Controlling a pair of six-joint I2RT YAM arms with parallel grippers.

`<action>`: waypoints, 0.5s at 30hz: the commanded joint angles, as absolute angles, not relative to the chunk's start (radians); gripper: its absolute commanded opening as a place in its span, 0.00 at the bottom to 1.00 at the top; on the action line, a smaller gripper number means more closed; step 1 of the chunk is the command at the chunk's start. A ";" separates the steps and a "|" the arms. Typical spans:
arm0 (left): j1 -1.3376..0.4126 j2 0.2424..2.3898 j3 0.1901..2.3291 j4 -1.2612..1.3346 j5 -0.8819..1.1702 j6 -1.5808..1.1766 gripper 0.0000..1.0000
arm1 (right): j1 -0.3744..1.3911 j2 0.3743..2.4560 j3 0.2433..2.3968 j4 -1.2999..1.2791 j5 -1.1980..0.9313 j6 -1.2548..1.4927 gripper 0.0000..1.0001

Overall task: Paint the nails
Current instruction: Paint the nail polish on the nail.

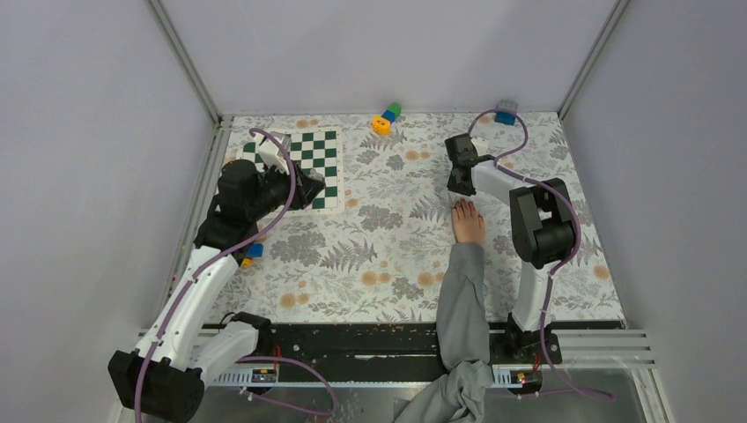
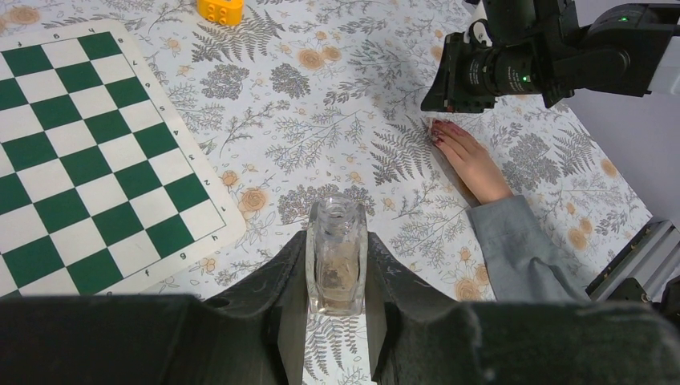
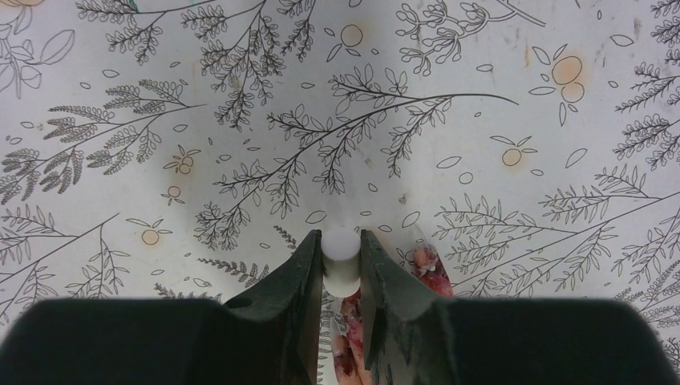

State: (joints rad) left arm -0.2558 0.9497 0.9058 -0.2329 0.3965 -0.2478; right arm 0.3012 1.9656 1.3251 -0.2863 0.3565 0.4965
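A bare hand (image 1: 468, 223) in a grey sleeve (image 1: 462, 300) lies flat on the floral table, fingers pointing away from the arm bases. Its nails (image 2: 440, 133) are dark red. My right gripper (image 1: 459, 179) hovers just beyond the fingertips, shut on a white brush cap (image 3: 342, 271). Red-smeared nails (image 3: 431, 269) show beside and under its fingers (image 3: 305, 265). My left gripper (image 1: 302, 188) stays over the chessboard's corner, far left of the hand. It is shut on a small clear glass bottle (image 2: 337, 265) with an open neck.
A green-and-white chessboard (image 1: 310, 157) lies at the back left. A yellow, blue and green block stack (image 1: 385, 117) and a blue block (image 1: 506, 112) sit by the back wall. A small blue and orange piece (image 1: 254, 252) lies beside the left arm.
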 commanded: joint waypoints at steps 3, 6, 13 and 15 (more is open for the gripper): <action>-0.250 0.928 0.933 -0.194 0.402 -0.245 0.00 | 0.316 1.971 1.367 -0.326 0.436 0.502 0.00; -0.250 0.928 0.939 -0.196 0.399 -0.244 0.00 | 0.316 1.972 1.369 -0.329 0.443 0.497 0.00; -0.250 0.931 0.960 -0.209 0.391 -0.238 0.00 | 0.316 1.977 1.379 -0.343 0.456 0.500 0.00; -0.250 0.933 0.968 -0.216 0.388 -0.235 0.00 | 0.315 1.981 1.387 -0.354 0.457 0.504 0.00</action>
State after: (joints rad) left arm -0.2554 0.9497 0.9104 -0.2466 0.3958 -0.2466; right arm 0.3069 1.9709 1.3434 -0.3191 0.4076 0.4953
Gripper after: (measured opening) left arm 0.264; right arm 0.252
